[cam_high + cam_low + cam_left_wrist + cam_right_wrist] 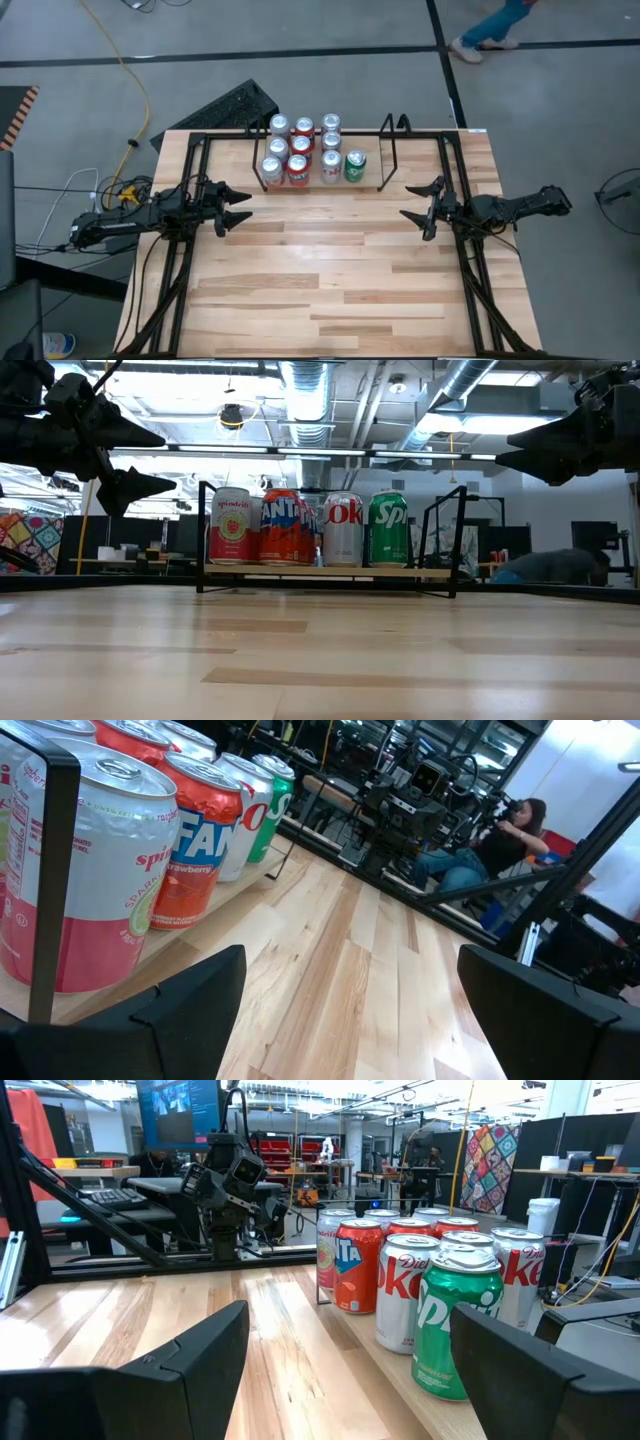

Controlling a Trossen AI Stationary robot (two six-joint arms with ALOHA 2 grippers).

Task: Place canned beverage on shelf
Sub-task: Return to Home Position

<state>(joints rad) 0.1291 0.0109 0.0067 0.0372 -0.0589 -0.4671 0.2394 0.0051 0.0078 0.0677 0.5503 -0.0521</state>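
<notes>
Bare light-wood table (330, 270) in the foreground, nothing on its near half. Shelf (385, 150) at the far edge, centred, wire ends upright. Ten cans standing on its wood floor, filling the left and middle portion; right end unoccupied. Front row, left to right: pink sparkling-water can (231, 526), orange Fanta can (281, 526), silver Diet Coke can (343, 528), green Sprite can (388, 529), a clear gap between the Fanta and the Diet Coke. Left gripper (238, 206) above the table's left side, fingers spread wide, holding nothing. Right gripper (418, 201) above the right side, likewise wide open and empty.
</notes>
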